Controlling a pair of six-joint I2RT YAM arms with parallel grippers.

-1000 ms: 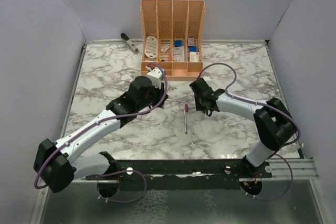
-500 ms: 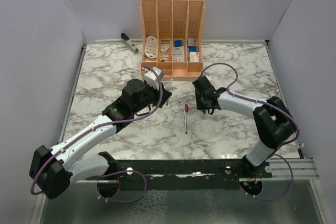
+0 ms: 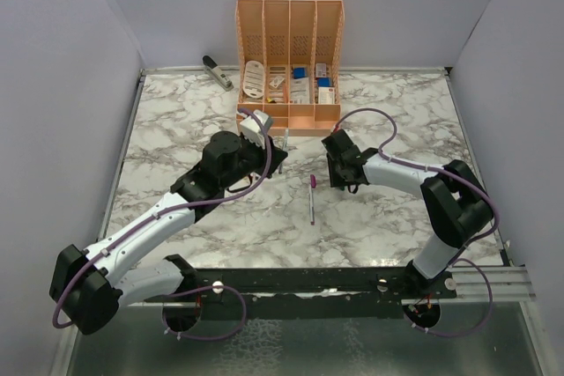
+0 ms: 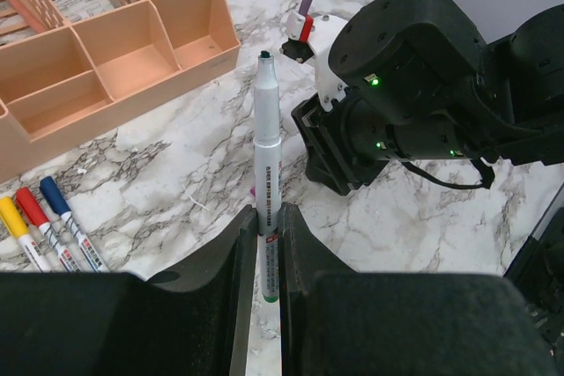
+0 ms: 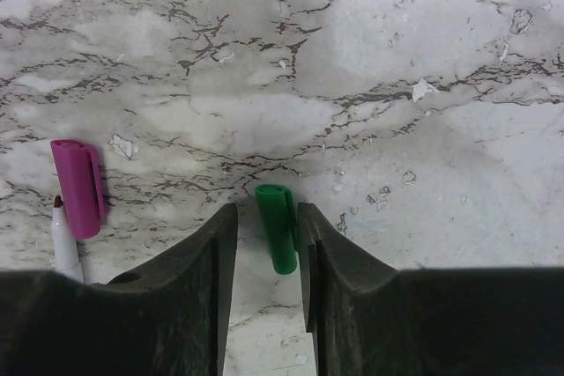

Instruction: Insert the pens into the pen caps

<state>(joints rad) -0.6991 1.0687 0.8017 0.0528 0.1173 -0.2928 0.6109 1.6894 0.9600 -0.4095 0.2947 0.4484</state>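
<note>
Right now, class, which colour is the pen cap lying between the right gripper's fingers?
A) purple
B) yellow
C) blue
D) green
D: the right wrist view shows the green cap lying on the marble table between the open fingers of the right gripper, while the purple cap lies off to one side.

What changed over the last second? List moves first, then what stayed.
The left arm rose a little, turning the left gripper and its upright pen near the organiser. The right gripper barely moved, straddling the green cap. The loose pen and purple cap stayed put.
</note>
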